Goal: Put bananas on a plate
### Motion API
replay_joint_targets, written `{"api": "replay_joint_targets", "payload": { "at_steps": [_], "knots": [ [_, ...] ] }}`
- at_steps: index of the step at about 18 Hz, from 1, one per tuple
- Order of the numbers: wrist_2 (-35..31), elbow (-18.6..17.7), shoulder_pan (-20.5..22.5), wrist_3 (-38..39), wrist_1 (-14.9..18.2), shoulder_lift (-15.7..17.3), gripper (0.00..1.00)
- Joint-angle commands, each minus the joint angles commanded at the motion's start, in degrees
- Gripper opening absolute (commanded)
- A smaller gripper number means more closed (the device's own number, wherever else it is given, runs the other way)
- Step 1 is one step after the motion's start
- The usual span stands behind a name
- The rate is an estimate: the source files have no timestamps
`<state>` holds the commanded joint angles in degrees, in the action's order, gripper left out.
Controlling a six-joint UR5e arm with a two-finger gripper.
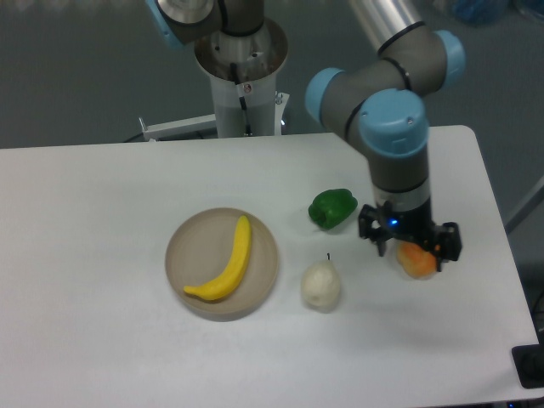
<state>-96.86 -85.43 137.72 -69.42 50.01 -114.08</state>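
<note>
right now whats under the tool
The orange fruit sits beneath the tool, which covers its upper part. Whether the tool touches it cannot be told.

Grey tubular arm links with light-blue caps at the joints; a silvery, polished upper tube. Pale cylindrical base column, with a thin dark cable running down its front and a small red mark near the top. Dark grey wrist section above a black two-finger gripper (410, 247), a small blue light glowing on its body. Black, angular, bracket-like gripper housing
</note>
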Motion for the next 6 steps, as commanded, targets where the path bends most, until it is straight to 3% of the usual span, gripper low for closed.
{"api": "replay_joint_targets", "payload": {
  "at_steps": [6],
  "knots": [
    [0.2,1.3,0.5,-0.5,-0.1,-1.1,1.0]
  ]
}}
